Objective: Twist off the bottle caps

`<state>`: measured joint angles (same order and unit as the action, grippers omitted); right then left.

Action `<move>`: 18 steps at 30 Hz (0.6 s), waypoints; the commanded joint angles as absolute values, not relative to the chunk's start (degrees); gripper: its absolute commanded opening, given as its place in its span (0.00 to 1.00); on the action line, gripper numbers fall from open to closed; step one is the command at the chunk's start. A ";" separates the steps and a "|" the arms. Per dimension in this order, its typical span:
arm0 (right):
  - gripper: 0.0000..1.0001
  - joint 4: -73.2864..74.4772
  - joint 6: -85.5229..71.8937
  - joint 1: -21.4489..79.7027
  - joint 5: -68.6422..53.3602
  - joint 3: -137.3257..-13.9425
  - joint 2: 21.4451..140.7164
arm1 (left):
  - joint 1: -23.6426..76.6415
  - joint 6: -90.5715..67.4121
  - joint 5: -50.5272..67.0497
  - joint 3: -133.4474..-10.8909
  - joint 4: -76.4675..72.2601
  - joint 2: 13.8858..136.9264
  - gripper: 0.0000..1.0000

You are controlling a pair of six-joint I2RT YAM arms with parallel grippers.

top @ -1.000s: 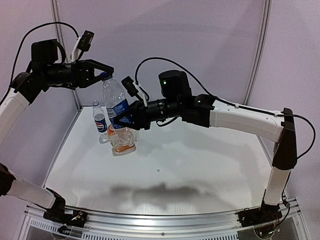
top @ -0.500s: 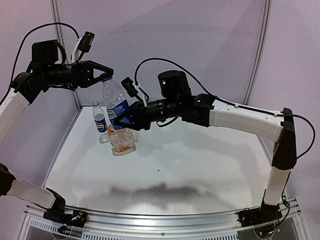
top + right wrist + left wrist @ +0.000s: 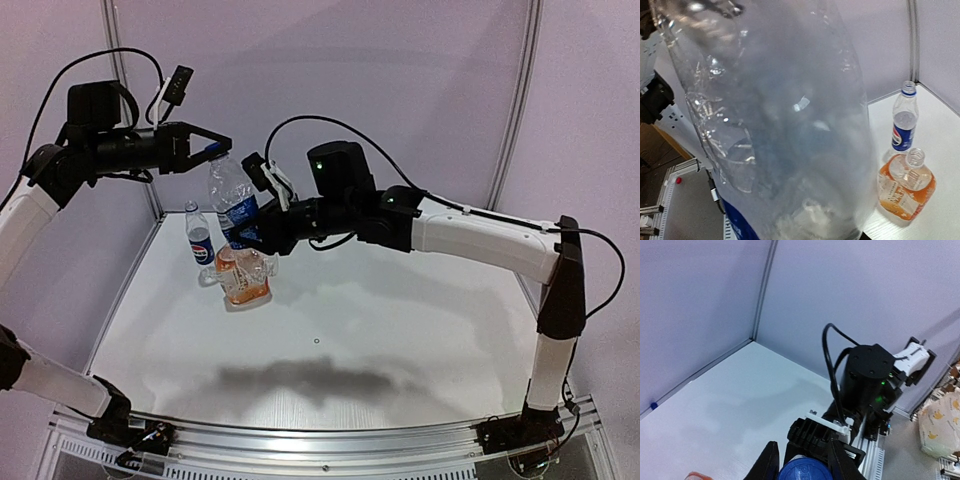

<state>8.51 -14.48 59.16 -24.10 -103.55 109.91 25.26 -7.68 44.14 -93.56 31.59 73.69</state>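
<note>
Clamps left gripper [image 3: 215, 147] tight on blue cap [image 3: 804, 471] for the twist. Braces slim bottle [image 3: 228, 180] mid-air with right gripper [image 3: 250, 232], shut round the label, so body can't spin. Leaves Pepsi bottle [image 3: 200, 238] and orange bottle [image 3: 243, 280] standing on table [image 3: 400, 320] below. Looks like both already uncapped, hard to be sure.

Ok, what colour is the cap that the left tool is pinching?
Blue cap, clearest in the left wrist view.
</note>
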 commanded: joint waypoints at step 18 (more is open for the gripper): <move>0.33 17.56 -12.14 59.88 7.94 -110.30 113.64 | 37.97 -25.75 -0.37 -105.22 42.31 83.31 0.27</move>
<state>17.63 -12.03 59.64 3.97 -110.85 113.65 37.28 -24.25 0.32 -103.18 38.74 81.91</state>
